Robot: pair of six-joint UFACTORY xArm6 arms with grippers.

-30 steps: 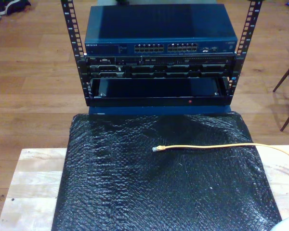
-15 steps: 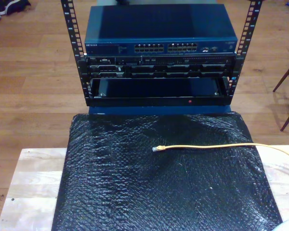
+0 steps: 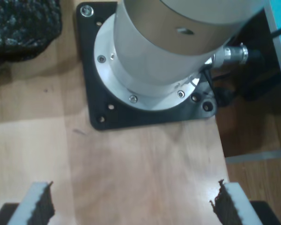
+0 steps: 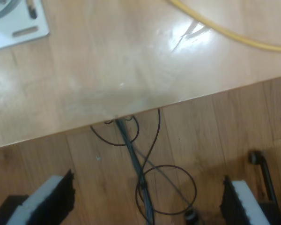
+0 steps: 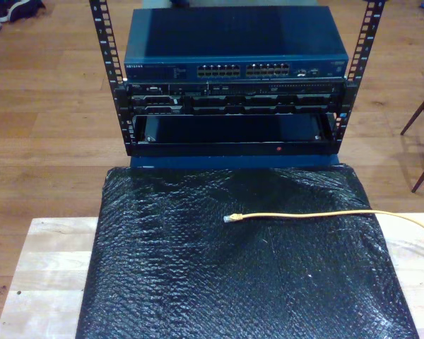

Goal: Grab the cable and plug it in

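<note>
Both my first pincer and second pincer hang released; the cable lies alone mid-mat.

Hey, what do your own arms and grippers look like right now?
My first gripper has pale grey fingers lined with black toothed pads. My second gripper looks the same, with white-grey fingers and black ridged pads. An arm's base is a silver-grey cylinder on a bolted black plate, with a black cable plugged into a metal connector.
</note>
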